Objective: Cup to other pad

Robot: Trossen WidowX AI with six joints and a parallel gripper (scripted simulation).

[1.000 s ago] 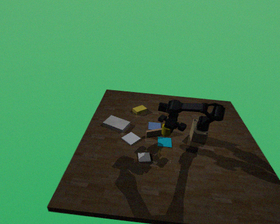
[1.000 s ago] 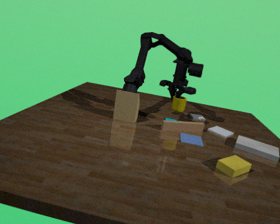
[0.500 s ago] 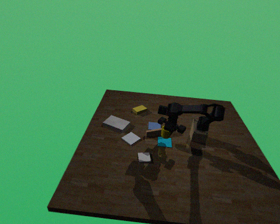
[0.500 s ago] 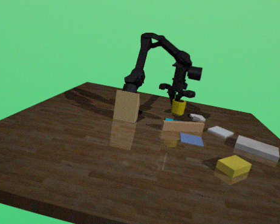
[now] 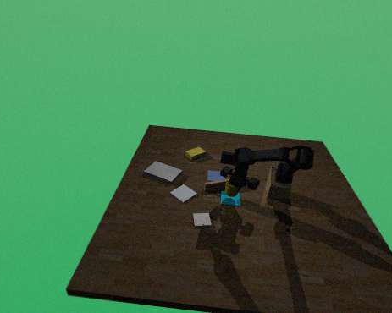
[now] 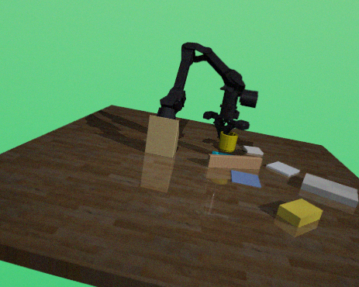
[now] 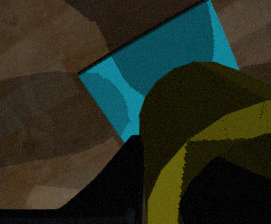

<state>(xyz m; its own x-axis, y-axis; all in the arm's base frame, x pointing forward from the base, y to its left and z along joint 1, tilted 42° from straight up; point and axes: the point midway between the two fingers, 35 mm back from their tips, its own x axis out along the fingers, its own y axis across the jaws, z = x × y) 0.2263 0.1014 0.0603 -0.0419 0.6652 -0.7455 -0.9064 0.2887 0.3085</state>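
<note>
While end effector [image 6: 228,129] grips yellow cup [image 6: 228,142] above cyan pad [image 5: 230,199], contents unseen.

The cup [image 7: 206,163] runs off the wrist view's edge, its inside too dark for marbles.

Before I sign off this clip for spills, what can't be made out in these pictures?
- Marbles: the cup interior is too dark and small in every view; in the wrist view the claw shades it.
- Cup bottom against the cyan pad: the low wooden block hides most of the pad in the exterior view.
- Claw fingers on the rim: blurred in the top view.
</note>
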